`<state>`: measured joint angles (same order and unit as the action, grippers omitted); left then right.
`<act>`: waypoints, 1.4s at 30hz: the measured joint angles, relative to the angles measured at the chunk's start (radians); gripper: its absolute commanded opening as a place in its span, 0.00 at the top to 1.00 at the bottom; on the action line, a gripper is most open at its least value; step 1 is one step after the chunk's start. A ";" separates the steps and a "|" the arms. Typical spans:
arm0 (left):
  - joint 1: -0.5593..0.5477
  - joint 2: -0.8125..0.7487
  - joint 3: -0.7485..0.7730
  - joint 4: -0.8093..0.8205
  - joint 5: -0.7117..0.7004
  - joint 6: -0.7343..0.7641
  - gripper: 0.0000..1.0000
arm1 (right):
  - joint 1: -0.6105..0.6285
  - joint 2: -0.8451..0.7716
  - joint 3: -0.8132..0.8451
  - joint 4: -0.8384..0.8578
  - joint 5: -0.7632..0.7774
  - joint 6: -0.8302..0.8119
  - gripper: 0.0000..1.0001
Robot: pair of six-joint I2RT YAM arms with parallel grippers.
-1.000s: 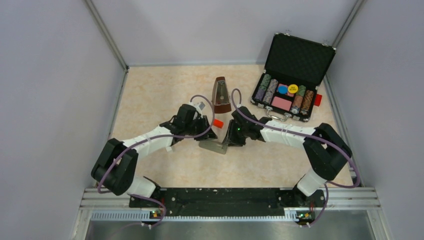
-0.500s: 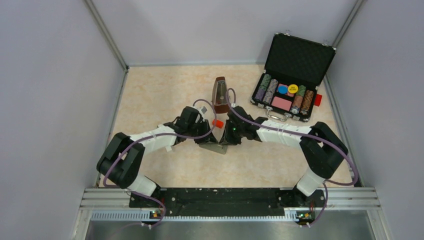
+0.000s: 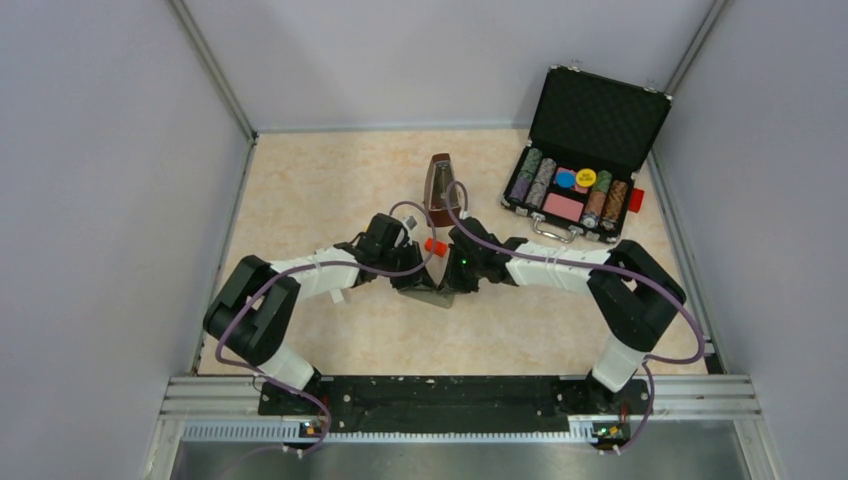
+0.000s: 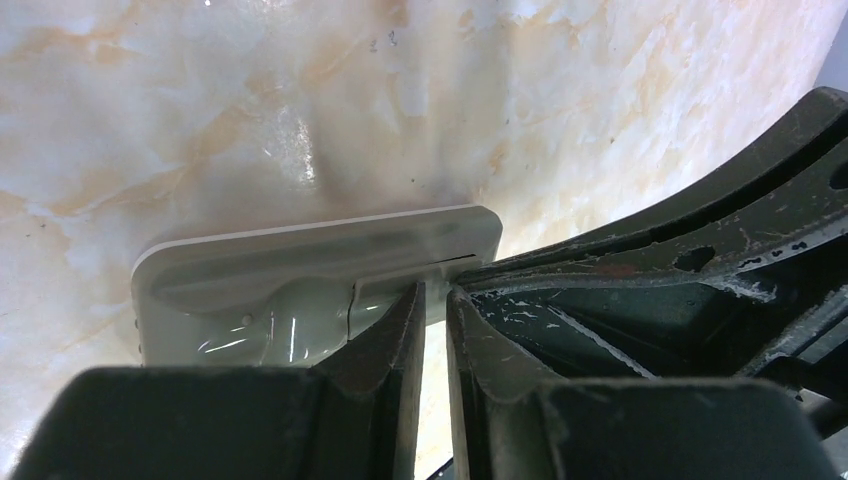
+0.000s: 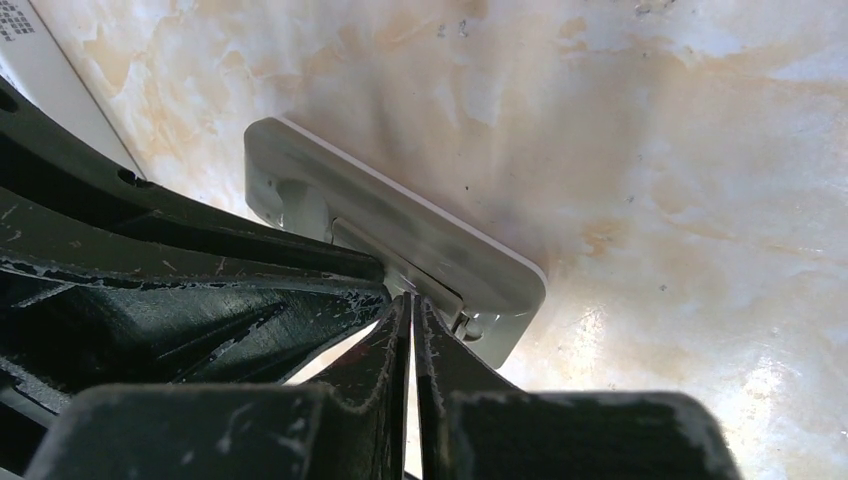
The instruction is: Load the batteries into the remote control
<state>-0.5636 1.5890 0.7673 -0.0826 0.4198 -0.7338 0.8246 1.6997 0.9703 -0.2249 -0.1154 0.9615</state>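
The grey remote control [image 3: 428, 294] lies flat on the table between my two grippers. In the left wrist view the remote [image 4: 320, 260] shows its glossy back and a cover seam. My left gripper [image 4: 435, 290] is nearly shut with only a thin slit, empty, its tips against the remote's near edge. My right gripper [image 5: 412, 298] is shut and empty, its tips touching the cover edge of the remote [image 5: 400, 230]. In the top view the left gripper [image 3: 415, 278] and right gripper [image 3: 455, 278] almost meet. No thin battery shows clearly.
A small red-orange piece [image 3: 435, 245] lies just behind the grippers. A brown metronome [image 3: 441, 188] stands behind it. An open black case of poker chips [image 3: 580, 160] sits at the back right. A slim white bar [image 5: 30, 60] lies near the remote.
Both grippers have stayed close together over the remote; the right one has moved slightly to the left. The remote has stayed in place.
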 measured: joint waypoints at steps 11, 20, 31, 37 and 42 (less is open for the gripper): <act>-0.002 0.000 -0.005 -0.001 -0.006 0.001 0.89 | 0.013 -0.034 -0.008 -0.031 0.060 0.001 0.90; -0.002 0.000 -0.016 0.019 -0.001 0.001 0.90 | 0.013 -0.106 -0.005 -0.107 0.122 0.000 0.87; -0.006 -0.001 -0.024 0.036 0.000 0.000 0.90 | 0.013 -0.068 -0.005 -0.100 0.065 0.010 0.87; -0.006 -0.003 -0.027 0.040 -0.001 0.001 0.91 | 0.013 -0.033 -0.008 -0.059 0.029 0.034 0.91; -0.006 -0.003 -0.030 0.045 0.000 0.000 0.91 | 0.012 -0.027 -0.012 -0.048 0.022 0.045 0.93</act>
<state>-0.5701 1.5860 0.7376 -0.0376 0.4194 -0.7334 0.8368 1.6722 0.9585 -0.2729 -0.0933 1.0061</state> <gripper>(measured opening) 0.093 0.079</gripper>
